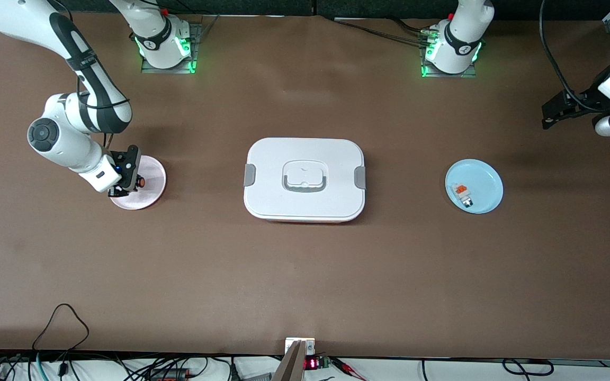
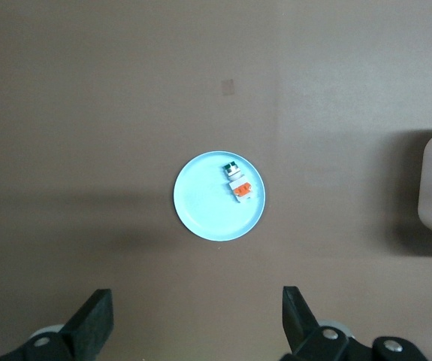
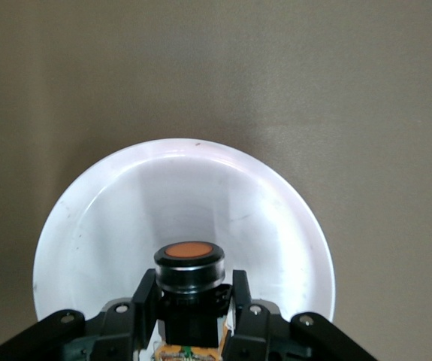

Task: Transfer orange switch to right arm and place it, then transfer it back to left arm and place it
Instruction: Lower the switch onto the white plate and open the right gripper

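the right end effector (image 1: 131, 182) is positioned at the pink plate (image 1: 151, 174) near the right arm's end of the surface (image 1: 305, 275). its fingers (image 3: 240, 289) are clamped narrow on the black body of the orange switch (image 3: 189, 274), whose round orange face is visible to the wrist camera. in the right wrist view the switch sits just over the plate's floor; whether it touches the plate cannot be told.

the left end effector (image 2: 197, 316) is raised over the left arm's end of the surface, waiting, with its fingers (image 2: 95, 320) spread wide and nothing between them. in the left wrist view the blue plate (image 2: 200, 207) lies below it.

the blue plate carries a small white-and-grey part (image 1: 463, 194) with an orange-red top, lying on its side.

the box (image 1: 305, 180), white with grey side clips and a recessed handle, lid on, stands at mid-surface between the two plates, well apart from each.
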`<state>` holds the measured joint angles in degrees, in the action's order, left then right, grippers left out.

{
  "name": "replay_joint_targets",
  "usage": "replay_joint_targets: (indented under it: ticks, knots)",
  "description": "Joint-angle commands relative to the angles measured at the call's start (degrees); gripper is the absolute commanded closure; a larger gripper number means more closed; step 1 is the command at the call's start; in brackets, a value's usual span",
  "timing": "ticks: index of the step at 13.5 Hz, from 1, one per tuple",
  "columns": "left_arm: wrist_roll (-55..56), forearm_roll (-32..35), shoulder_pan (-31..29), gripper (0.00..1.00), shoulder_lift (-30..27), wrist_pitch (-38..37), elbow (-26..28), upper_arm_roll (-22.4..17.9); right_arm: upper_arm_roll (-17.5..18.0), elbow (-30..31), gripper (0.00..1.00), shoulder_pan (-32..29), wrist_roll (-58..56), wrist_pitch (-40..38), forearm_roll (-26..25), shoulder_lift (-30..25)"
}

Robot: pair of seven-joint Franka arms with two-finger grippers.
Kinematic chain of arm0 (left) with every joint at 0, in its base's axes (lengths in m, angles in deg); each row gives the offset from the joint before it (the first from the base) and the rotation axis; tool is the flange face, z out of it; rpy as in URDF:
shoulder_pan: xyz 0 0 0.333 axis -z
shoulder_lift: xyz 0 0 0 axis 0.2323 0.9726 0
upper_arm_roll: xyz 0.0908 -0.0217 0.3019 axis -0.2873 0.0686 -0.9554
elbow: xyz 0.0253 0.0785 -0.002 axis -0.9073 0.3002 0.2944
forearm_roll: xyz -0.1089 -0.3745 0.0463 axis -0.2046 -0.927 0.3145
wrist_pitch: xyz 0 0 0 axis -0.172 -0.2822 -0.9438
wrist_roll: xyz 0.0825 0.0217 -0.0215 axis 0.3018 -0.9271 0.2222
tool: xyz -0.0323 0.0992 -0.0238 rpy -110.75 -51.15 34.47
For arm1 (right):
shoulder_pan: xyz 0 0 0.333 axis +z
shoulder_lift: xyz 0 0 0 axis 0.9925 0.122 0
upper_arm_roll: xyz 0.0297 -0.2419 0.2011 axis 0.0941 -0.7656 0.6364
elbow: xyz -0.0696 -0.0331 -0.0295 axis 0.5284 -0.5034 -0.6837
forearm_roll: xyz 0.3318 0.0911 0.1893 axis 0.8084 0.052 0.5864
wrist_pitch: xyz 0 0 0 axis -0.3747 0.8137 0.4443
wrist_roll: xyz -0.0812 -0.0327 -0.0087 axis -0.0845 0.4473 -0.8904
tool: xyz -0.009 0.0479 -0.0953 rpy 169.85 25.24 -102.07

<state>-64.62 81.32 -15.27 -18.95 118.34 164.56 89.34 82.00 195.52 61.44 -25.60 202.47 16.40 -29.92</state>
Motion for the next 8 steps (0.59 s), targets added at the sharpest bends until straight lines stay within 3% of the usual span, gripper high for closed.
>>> replay_joint_targets:
  ticks: [1, 4, 5, 6, 8]
  knots:
    - [0.9, -1.0, 0.1, 0.01, 0.5, -0.9, -1.5, -0.7, 0.8, 1.0, 0.76, -1.6, -1.1, 3.9, -0.6, 2.6]
    - [0.8, -1.1, 0.4, 0.01, 1.6, -0.9, -2.9, -0.6, 0.8, 1.1, 0.74, -1.6, -1.0, 4.4, -0.6, 2.7]
    - [0.8, -1.0, 0.6, 0.01, 1.6, -0.9, -2.9, -0.6, 0.8, 1.1, 0.49, -1.6, 0.3, 3.9, -0.4, 2.6]
    - [0.7, -1.0, 0.7, 0.01, 1.7, -0.8, -2.9, -0.6, 0.8, 1.0, 0.00, -1.6, 0.9, 3.0, -0.3, 2.3]
    - [0.8, -1.0, 1.0, 0.01, 3.3, -0.9, -5.6, -0.4, 1.0, 0.1, 0.00, -1.5, 3.9, -0.1, 0.4, 1.2]
